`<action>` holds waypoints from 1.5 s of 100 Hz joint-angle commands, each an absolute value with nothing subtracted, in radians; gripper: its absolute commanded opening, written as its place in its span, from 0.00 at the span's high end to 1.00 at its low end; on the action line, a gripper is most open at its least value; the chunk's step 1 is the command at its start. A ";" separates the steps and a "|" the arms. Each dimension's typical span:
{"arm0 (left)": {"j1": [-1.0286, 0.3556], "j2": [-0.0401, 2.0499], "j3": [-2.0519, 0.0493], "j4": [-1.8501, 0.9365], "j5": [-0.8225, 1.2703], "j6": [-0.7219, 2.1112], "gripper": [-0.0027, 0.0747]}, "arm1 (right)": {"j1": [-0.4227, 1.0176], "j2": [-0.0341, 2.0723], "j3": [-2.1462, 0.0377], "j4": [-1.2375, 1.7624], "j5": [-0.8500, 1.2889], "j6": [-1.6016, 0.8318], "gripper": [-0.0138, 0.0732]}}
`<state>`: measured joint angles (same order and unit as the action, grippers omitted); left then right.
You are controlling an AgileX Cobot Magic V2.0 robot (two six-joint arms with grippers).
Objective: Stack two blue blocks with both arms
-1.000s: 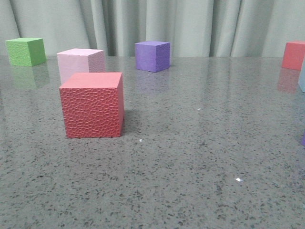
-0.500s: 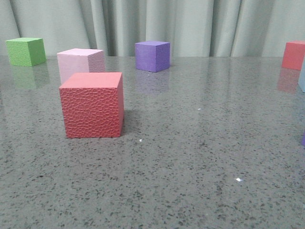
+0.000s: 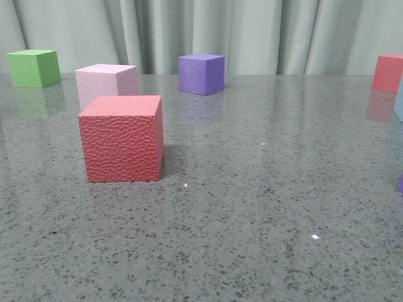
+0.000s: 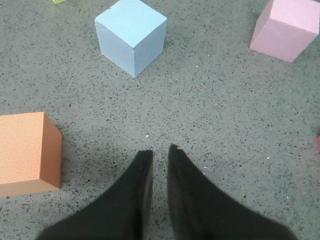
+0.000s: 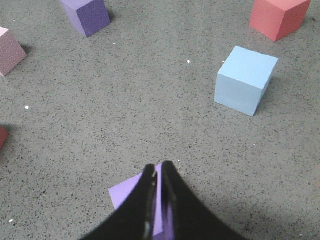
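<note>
One pale blue block (image 4: pixel 131 35) lies on the grey table in the left wrist view, ahead of my left gripper (image 4: pixel 160 152) and well apart from it. That gripper hangs over bare table, its fingers almost together with nothing between them. The other blue block (image 5: pixel 246 80) lies in the right wrist view, ahead of my right gripper (image 5: pixel 156 170) and off to one side. That gripper is shut and empty, over a lilac cube (image 5: pixel 131 197). In the front view no gripper shows, and only a blue sliver (image 3: pixel 400 100) shows at the right edge.
In the front view a textured red cube (image 3: pixel 121 138), a pink cube (image 3: pixel 106 82), a green cube (image 3: pixel 34 67), a purple cube (image 3: pixel 201 73) and a red cube (image 3: pixel 388 72) stand before a curtain. An orange cube (image 4: pixel 27 152) lies beside the left fingers.
</note>
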<state>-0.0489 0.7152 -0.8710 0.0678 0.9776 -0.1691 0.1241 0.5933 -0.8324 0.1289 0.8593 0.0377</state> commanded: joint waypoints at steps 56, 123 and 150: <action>-0.046 0.718 -0.906 0.074 0.925 -0.149 0.10 | 0.119 0.601 -0.868 0.168 0.766 0.034 0.17; -0.046 0.718 -0.906 0.075 0.925 -0.149 0.10 | 0.118 0.992 -1.176 -0.164 0.792 0.374 0.17; -0.046 0.718 -0.906 0.075 0.925 -0.149 0.10 | 0.072 1.214 -1.304 -0.123 0.806 0.390 0.17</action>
<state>-0.0489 0.7152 -0.8710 0.0736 0.9788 -0.1505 0.1041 1.1780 -1.2392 -0.1342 0.8499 0.3864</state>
